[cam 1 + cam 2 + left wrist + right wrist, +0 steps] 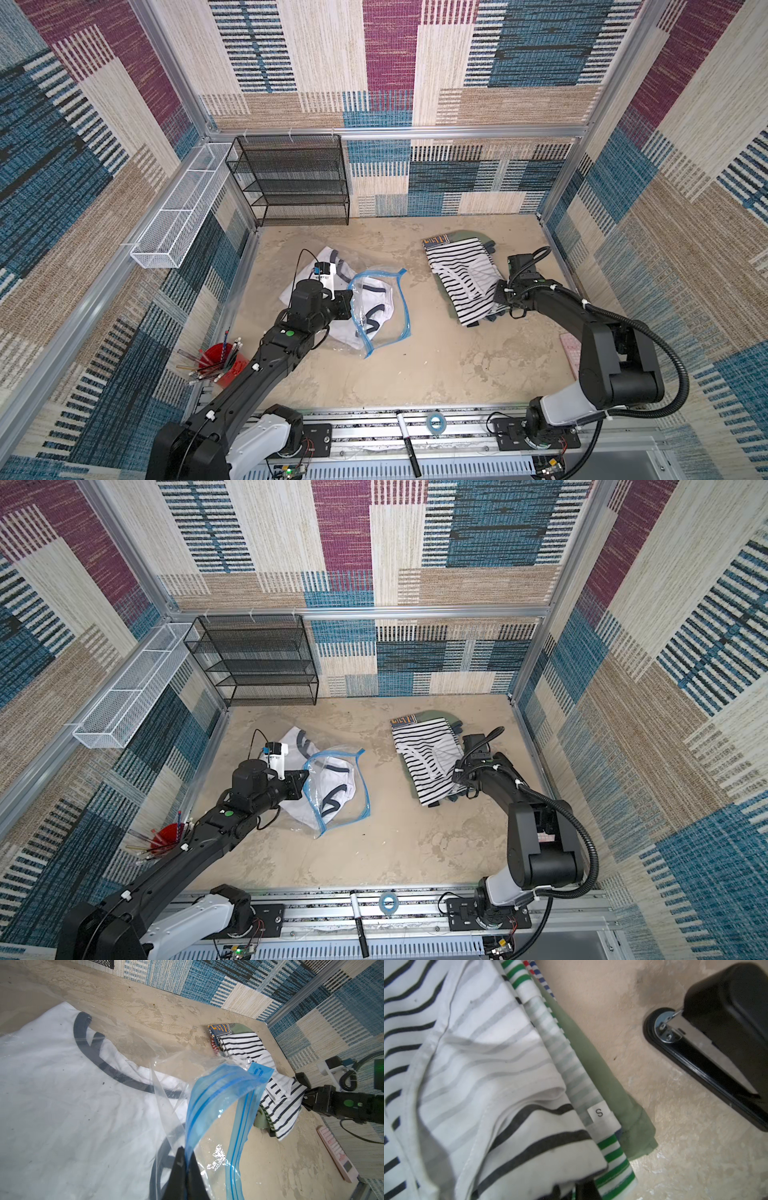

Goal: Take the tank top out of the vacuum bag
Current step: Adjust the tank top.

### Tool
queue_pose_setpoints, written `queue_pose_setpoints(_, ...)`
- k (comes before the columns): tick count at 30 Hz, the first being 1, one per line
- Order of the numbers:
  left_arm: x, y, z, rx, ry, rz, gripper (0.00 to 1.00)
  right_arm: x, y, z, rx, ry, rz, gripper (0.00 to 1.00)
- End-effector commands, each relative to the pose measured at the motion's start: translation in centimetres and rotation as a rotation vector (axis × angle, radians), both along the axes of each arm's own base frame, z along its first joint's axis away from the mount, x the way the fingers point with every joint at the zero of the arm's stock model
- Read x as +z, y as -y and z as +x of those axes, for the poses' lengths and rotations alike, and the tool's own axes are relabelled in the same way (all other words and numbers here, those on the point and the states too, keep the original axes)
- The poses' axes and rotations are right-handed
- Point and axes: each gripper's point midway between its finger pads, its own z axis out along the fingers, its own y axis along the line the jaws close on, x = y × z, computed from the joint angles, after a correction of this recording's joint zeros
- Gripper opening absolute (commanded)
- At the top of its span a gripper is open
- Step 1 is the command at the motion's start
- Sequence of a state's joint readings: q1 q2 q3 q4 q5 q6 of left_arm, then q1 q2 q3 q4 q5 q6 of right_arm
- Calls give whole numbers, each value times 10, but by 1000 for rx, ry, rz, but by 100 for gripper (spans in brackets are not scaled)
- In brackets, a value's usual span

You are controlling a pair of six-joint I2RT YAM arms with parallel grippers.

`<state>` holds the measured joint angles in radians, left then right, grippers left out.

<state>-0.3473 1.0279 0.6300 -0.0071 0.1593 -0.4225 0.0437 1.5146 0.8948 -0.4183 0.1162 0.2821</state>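
Observation:
The white tank top (pixel 376 301) with dark trim lies left of the table's middle, wholly inside the clear vacuum bag (pixel 386 332); its far end lies behind my left wrist. The bag's blue zip strip (pixel 218 1095) curls upward. My left gripper (pixel 186 1153) is shut on that blue edge, at the bag's left side in both top views (pixel 352 306) (pixel 305 785). My right gripper (pixel 498 297) sits at the near right edge of a folded clothes pile, shut on the black-and-white striped shirt (pixel 488 1084), which drapes over its fingertips (pixel 577 1190).
The clothes pile (pixel 457 270) holds green and striped garments. A black stapler (pixel 716 1043) lies right of it and a pink remote (pixel 336 1153) near the right wall. Black mesh shelf (pixel 291 178) and white wire basket (pixel 178 216) stand back left; red pencil cup (pixel 216 365) front left.

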Motion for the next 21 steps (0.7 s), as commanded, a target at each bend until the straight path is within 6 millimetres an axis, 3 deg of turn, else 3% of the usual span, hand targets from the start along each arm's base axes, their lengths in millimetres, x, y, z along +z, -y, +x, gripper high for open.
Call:
queue_pose_setpoints(1,7,-2,1,10,17,7,0,12,0,-4,10,-14,-7,0)
queue_pose_setpoints(9,7,-3,0,5,30,19,0,8,-2,-49,56,-327,-14,0)
queue_pose_setpoints(15,6,2,2,-14,40,-4,0,14,-6,-48,52,-456,-27,0)
queue_pose_setpoints(21,5,5,3,-23,44,-20,0,37,-1,-43,9,-477,-94,0)
